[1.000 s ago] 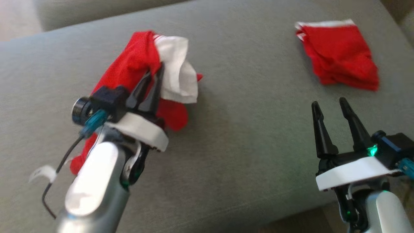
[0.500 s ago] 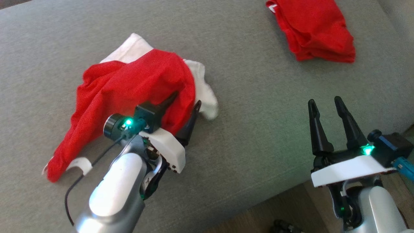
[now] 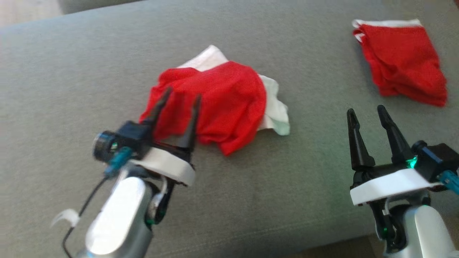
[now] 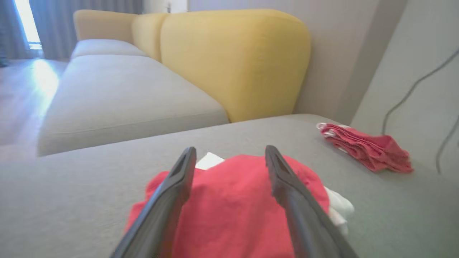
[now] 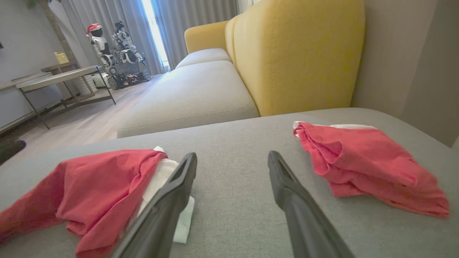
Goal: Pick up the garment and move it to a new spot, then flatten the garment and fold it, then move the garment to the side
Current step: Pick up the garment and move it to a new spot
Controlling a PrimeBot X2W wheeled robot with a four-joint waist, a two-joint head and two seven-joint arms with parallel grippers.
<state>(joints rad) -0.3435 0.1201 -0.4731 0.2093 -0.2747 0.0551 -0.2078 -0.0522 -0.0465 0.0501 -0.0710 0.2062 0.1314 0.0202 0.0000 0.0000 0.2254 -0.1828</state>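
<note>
— Head view: where's the garment [image 3: 218, 104]?
— Crumpled on the cushion [image 3: 71, 71], just beyond my left gripper [image 3: 183, 93], fingers spread, empty. My right gripper [image 3: 365, 109] gapes too.
— Handling?
— Soft, light, floppy, I reckon; I'd pinch the white edge [image 3: 276, 113].

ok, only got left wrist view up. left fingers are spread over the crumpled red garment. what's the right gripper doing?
Observer: The right gripper is open and empty, pointing at bare sofa seat between the crumpled garment and the folded red garment.
Operator: where on the garment is my left one?
Observer: In the head view the left gripper is open, tips at the garment's left end, away from the white part on its right side.
Operator: anything else in the room?
Observer: The right wrist view shows a table and another robot by the curtains, past the sofa.
</note>
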